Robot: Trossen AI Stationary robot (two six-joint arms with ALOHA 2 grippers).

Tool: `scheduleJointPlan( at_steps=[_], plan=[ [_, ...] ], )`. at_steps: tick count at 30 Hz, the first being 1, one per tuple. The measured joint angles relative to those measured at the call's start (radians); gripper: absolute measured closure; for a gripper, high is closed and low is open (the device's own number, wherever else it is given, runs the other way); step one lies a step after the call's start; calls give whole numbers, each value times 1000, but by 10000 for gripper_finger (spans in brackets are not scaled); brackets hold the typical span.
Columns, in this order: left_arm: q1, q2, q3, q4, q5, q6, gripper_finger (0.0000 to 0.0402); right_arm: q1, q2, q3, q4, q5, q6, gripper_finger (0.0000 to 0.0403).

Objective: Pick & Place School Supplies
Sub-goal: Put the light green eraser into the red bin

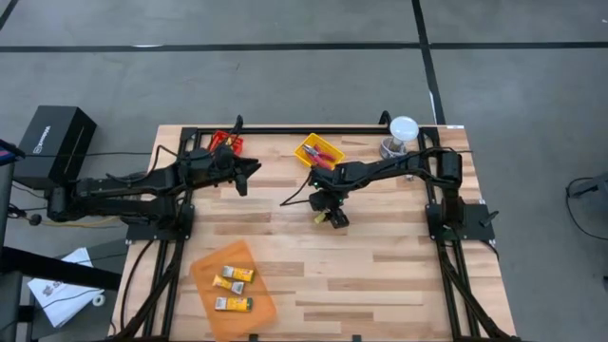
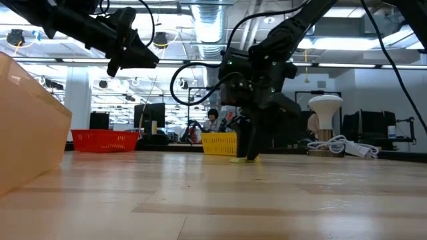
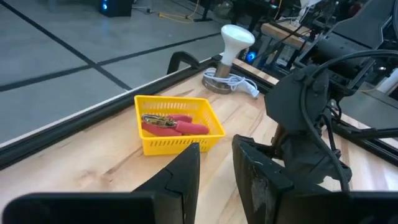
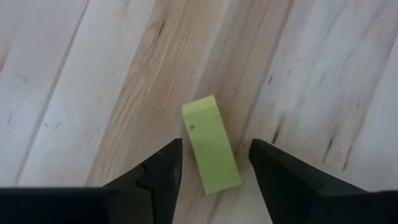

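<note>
A small yellow-green rectangular block [image 4: 211,152] lies flat on the wooden table [image 1: 380,266]. My right gripper [image 4: 214,144] points straight down over it, open, one finger on each side with a gap to the block; the high view shows that gripper [image 1: 334,218] mid-table. Three yellow-and-white packs [image 1: 233,278] lie in the orange tray [image 1: 261,302]. Red-handled tools [image 3: 174,124] lie in the yellow tray [image 3: 180,142]. My left gripper [image 1: 252,171] hangs slightly open and empty, well above the table [image 2: 148,59], near the red tray [image 1: 228,142].
The white lamp-like object [image 1: 403,128] with its cable stands at the far right corner. The yellow tray [image 1: 319,150] sits just beyond my right gripper. A black box [image 1: 55,142] stands off the table's left side. A person [image 2: 212,120] shows in the room behind.
</note>
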Motion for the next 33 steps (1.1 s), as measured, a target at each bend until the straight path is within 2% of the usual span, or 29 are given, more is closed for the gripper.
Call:
scheduleJointPlan(
  at_steps=[4,13,22,24,28,33],
  plan=[
    [0,0,0,-3,0,0,309,0,2,-1,2,6,-4,225],
    [0,0,0,-7,0,36,309,0,22,0,-2,11,-8,275],
    [0,0,0,-11,0,60,309,16,53,8,27,-7,8,278],
    [0,0,0,-11,0,76,309,12,62,8,68,-7,22,299],
    [0,0,0,-11,0,82,309,-4,67,8,79,-27,31,379],
    [0,0,0,-11,0,85,309,-8,67,16,68,-32,31,390]
  ],
)
